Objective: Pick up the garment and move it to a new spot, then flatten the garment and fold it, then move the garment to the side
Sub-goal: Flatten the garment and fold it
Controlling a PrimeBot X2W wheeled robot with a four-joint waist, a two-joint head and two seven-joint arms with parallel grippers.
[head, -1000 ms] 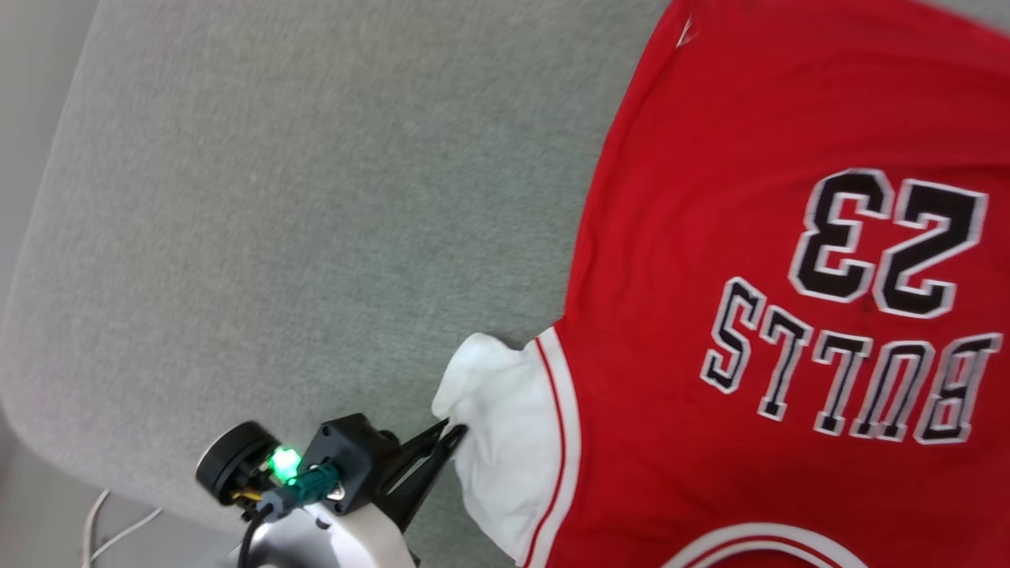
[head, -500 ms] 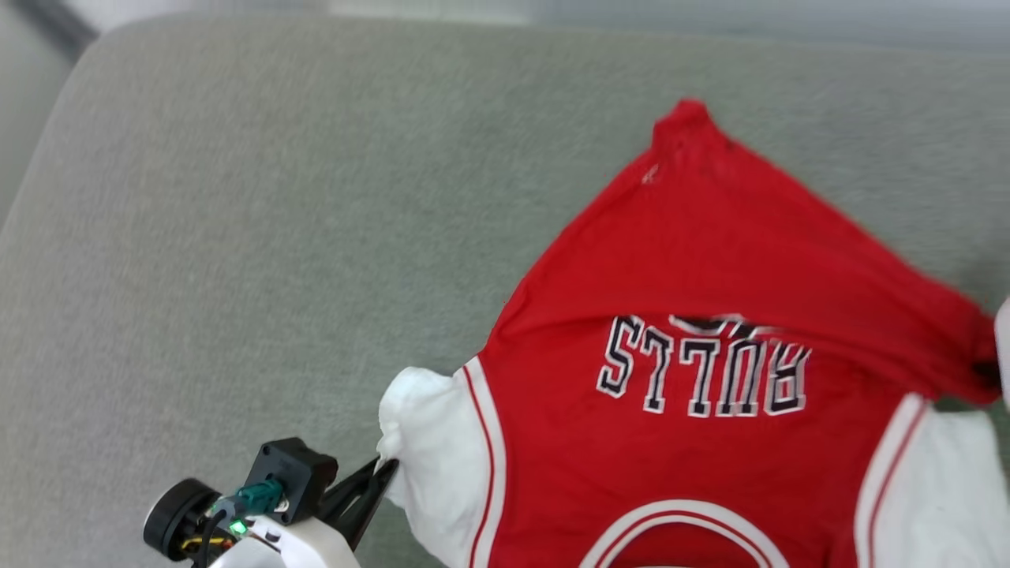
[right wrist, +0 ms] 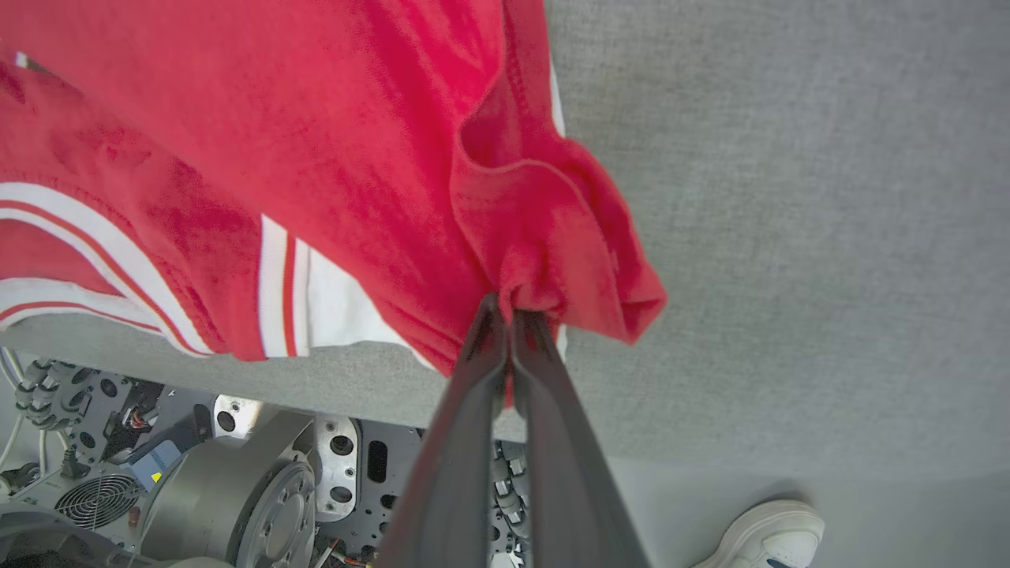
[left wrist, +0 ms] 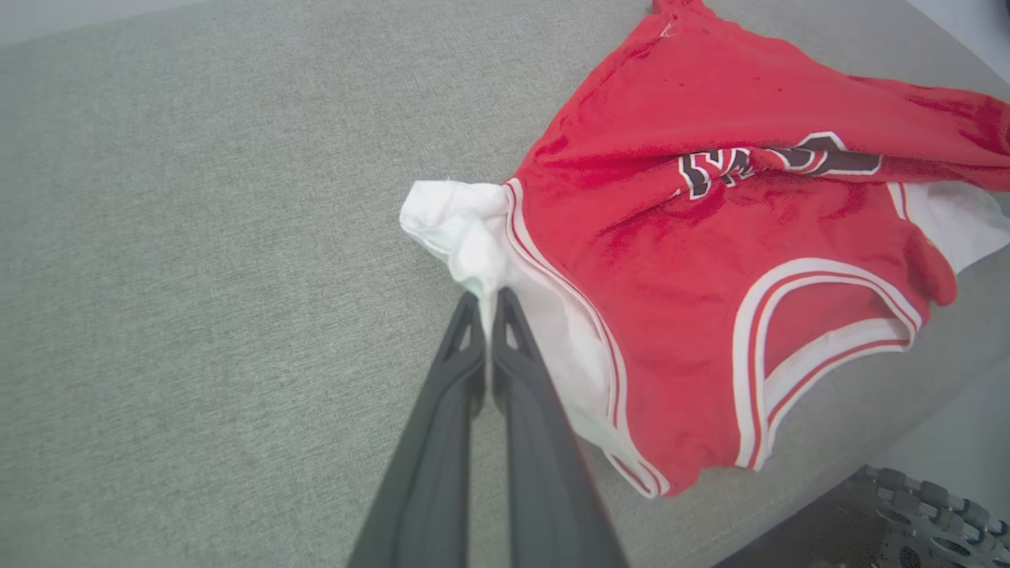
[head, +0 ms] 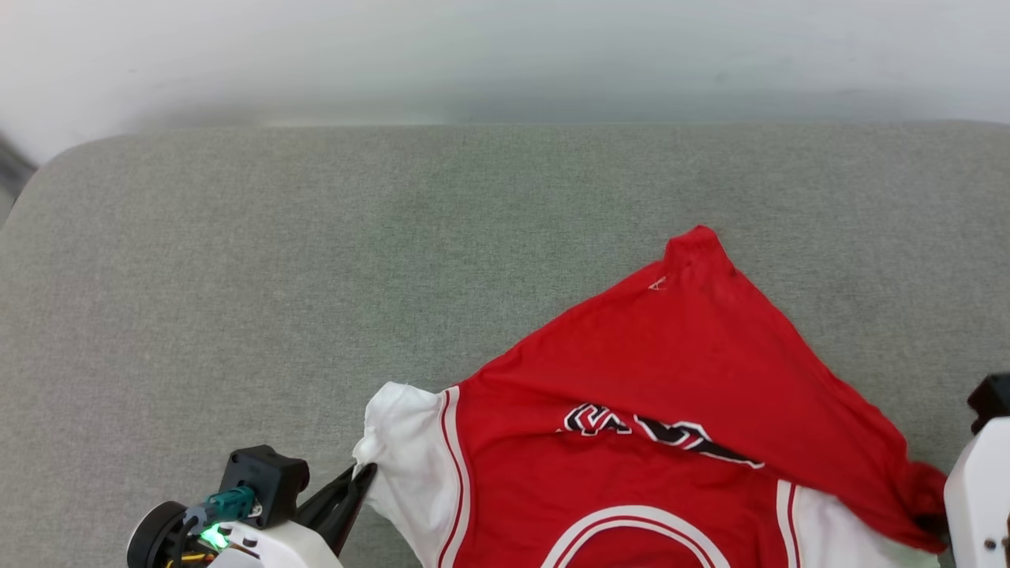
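Observation:
The garment (head: 678,371), a red jersey with white sleeves, lies on the grey cushion at the lower right of the head view, its far hem folded back over the black lettering. My left gripper (head: 364,473) is shut on the white sleeve (left wrist: 465,229) at the garment's left side; in the left wrist view the left gripper (left wrist: 488,298) pinches bunched white cloth. My right gripper (right wrist: 509,304) is shut on a bunched red corner of the garment (right wrist: 544,244). The right arm's pale housing (head: 978,497) shows at the head view's right edge.
The grey cushion (head: 276,276) stretches far to the left and back, ending at a pale wall (head: 505,55). Its front edge is close to the garment's collar (left wrist: 828,347). Below that edge the right wrist view shows the robot's base (right wrist: 237,489) and a person's white shoe (right wrist: 765,536).
The head camera has tilted up, so the whole picture shifted down. The garment's far part has been drawn toward me and folded over the number and letters. Both grippers stayed shut on cloth.

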